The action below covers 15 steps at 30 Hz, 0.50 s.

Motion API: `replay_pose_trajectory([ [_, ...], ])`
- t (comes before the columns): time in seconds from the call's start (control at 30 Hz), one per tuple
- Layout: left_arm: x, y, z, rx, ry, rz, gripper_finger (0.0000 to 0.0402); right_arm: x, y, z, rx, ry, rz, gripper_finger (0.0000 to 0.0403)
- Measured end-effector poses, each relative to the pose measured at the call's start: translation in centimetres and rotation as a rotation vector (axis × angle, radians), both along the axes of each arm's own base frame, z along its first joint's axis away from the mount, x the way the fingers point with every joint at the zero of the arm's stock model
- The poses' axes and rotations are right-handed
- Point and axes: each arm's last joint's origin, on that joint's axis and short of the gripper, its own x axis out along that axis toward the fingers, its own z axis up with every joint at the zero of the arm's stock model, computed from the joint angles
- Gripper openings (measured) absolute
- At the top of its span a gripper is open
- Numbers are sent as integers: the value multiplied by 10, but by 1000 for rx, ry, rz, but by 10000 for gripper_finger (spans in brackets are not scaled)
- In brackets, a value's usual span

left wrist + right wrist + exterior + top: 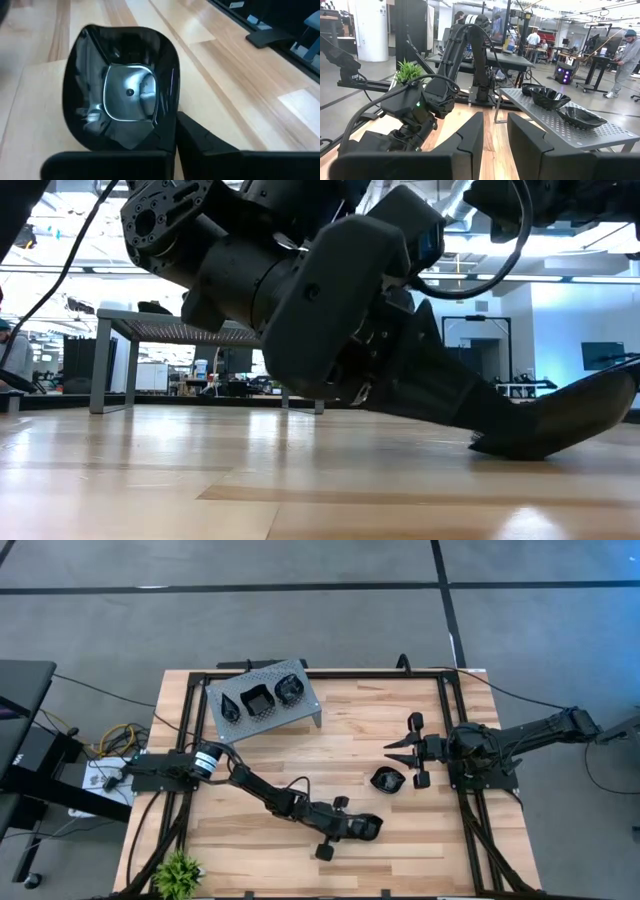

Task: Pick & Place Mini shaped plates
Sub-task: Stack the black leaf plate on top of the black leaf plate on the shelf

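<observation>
My left gripper (356,828) is low over the near middle of the table, shut on a squarish glossy black mini plate (122,95), which also shows in the high view (370,827) and the low view (565,415). A second black plate (387,780) rests on the tabletop just to the near side of my right gripper (395,752). That gripper hovers at the right middle, touches nothing, and its fingers (495,145) stand a narrow gap apart. Three more black plates (260,697) sit on the grey perforated stand (300,705). My left gripper pinches the squarish plate by the rim (150,142) on the side toward the wrist. The fingers (200,147) slant down at it from the table's left. The plate is tilted, its far rim (610,385) raised and its low edge (500,448) at the tabletop.
The grey stand stands on legs at the table's far left of centre, and in the right wrist view its plates (550,97) show on top. A small green plant (178,868) sits at the near left corner. Bare wood lies between the stand and the two grippers. People stand in the room behind.
</observation>
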Motion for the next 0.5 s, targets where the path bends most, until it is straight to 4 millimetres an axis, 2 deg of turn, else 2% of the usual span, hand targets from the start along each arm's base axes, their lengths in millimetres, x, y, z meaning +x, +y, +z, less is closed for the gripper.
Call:
replay_pose_trajectory([
  [0.17,2,-3,4,-5,-16,-5,8,0,0,0,-3,0,0,82],
  [0.27,2,-8,17,13,-51,-29,6,0,0,0,-3,0,0,82],
  [0.4,-3,-6,55,82,-92,8,7,0,0,0,13,1,1,82],
  [0.5,-10,6,87,184,-80,103,8,0,0,0,28,1,2,82],
])
